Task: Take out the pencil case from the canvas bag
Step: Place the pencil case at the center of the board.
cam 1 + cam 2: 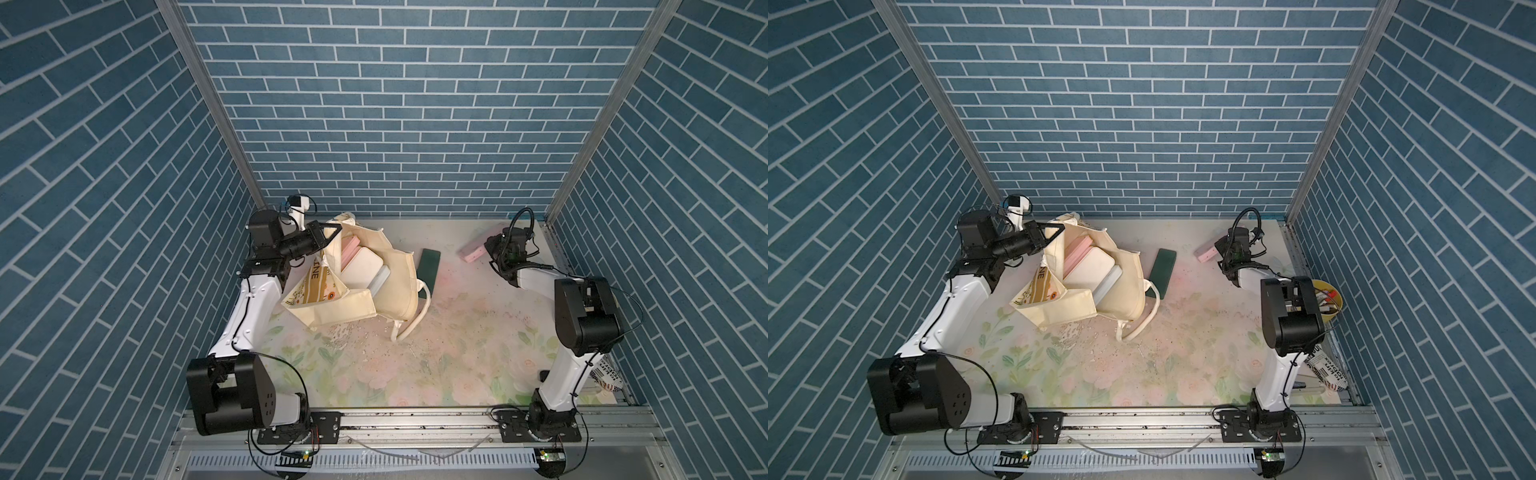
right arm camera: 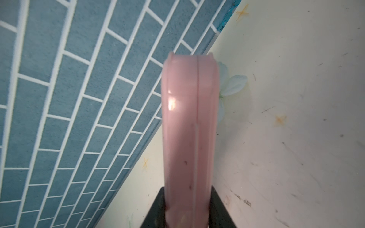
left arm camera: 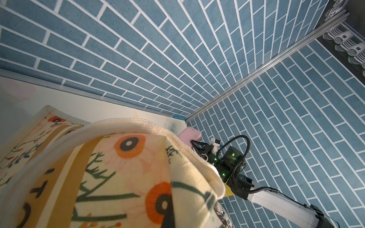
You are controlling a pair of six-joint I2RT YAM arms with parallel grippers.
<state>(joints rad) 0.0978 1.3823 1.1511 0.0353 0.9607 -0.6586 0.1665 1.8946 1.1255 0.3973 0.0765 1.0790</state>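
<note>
The cream canvas bag (image 1: 395,291) (image 1: 1121,291) slumps at the back left of the table, mouth open upward. My left gripper (image 1: 332,232) (image 1: 1059,230) is shut on the bag's rim at its far-left corner. In the left wrist view the printed fabric (image 3: 128,177) covers the jaws. The pink pencil case (image 1: 471,252) (image 1: 1206,252) (image 2: 189,128) is outside the bag, at the back right near the wall. My right gripper (image 1: 486,249) (image 1: 1219,249) (image 2: 187,207) is shut on one end of it, and the case sticks straight out from between the black fingers.
A pink flat case (image 1: 353,249), a white box (image 1: 360,266) and a pale blue item (image 1: 380,280) lie in the bag's mouth. A dark green flat object (image 1: 428,266) lies just right of the bag. A yellow pen cup (image 1: 1329,299) and a patterned packet (image 1: 1329,370) sit by the right wall.
</note>
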